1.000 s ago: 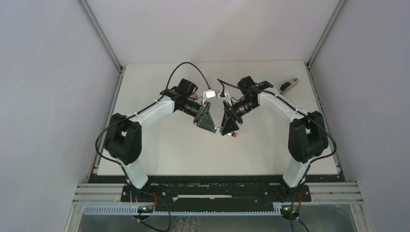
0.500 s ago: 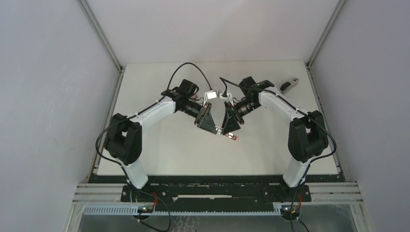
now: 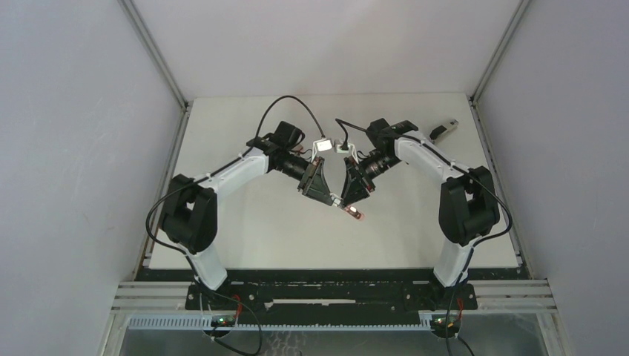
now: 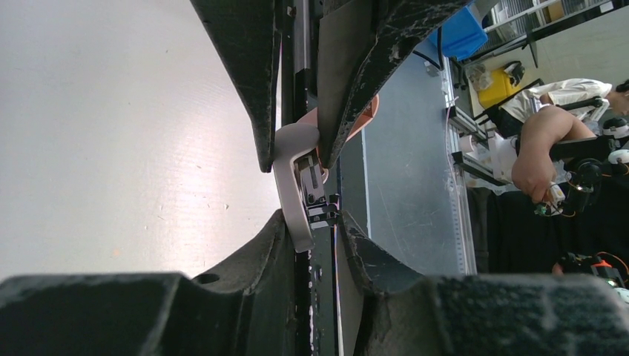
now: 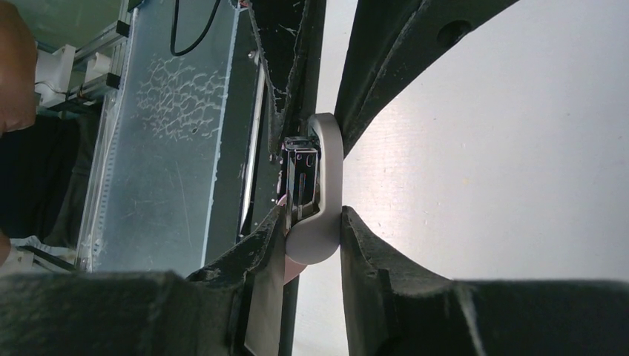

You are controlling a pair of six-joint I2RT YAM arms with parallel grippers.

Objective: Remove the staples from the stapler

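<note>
The left hand (image 4: 311,222) and the right hand (image 5: 315,215) stay clamped on the stapler (image 3: 351,211). Its red end has swung slightly nearer. I judge it is not opened yet, and no staples show.

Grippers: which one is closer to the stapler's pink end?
The right gripper; the pink end of the stapler sticks out just beside it, while the left gripper grips farther along.
</note>
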